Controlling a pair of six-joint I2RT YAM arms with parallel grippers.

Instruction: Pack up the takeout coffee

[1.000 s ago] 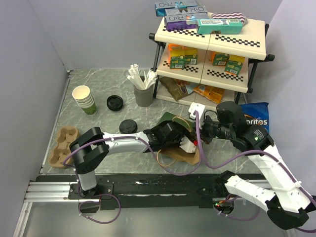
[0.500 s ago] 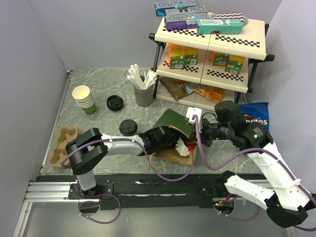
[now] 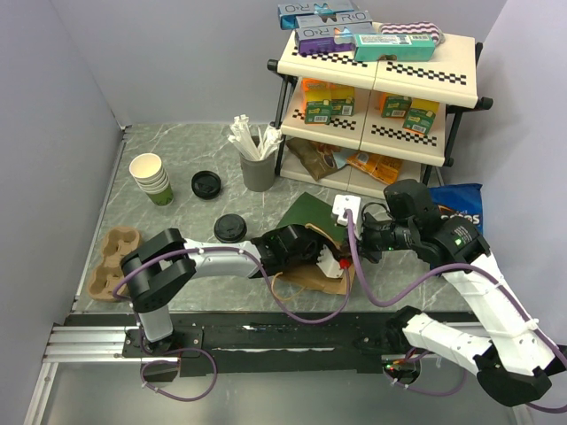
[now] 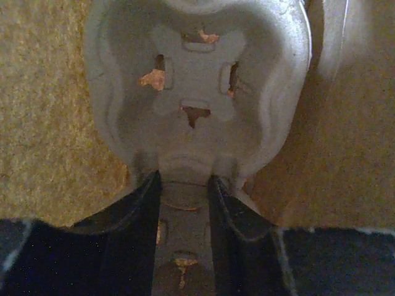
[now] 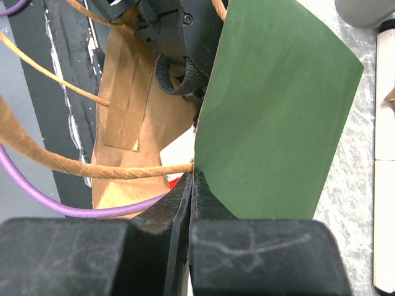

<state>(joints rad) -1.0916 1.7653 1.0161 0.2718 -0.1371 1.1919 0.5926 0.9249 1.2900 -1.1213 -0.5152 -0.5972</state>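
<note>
Top external view: we see the paper bag, green outside and brown inside, lying with its mouth open on the table between the two arms.
Right gripper: pinched closed on the bag's green rim, where the twine handle meets it. We judge that it is holding the mouth open.
Left gripper: reached inside the bag, with its fingers clamped on either side of a rib of a moulded cup carrier. The cell facing the wrist camera is empty.
Takeout coffee: we take it to be the black-lidded round standing on the table just left of the bag, outside it and touched by neither arm. From above the lid hides any green wall, so this reading is tentative. A second black lid sits farther back.
Nearby: a cream cup stack, a grey cutlery holder, a spare carrier at the table's left edge, and a snack shelf behind.
Done, by our judgement: the bag is opened and held, and a carrier is inside it, gripped.
Left to do: let go of the carrier, fetch the coffee, set it upright in a cell inside the bag, and release the rim.
Progress: early to middle. The coffee itself is not yet packed.
</note>
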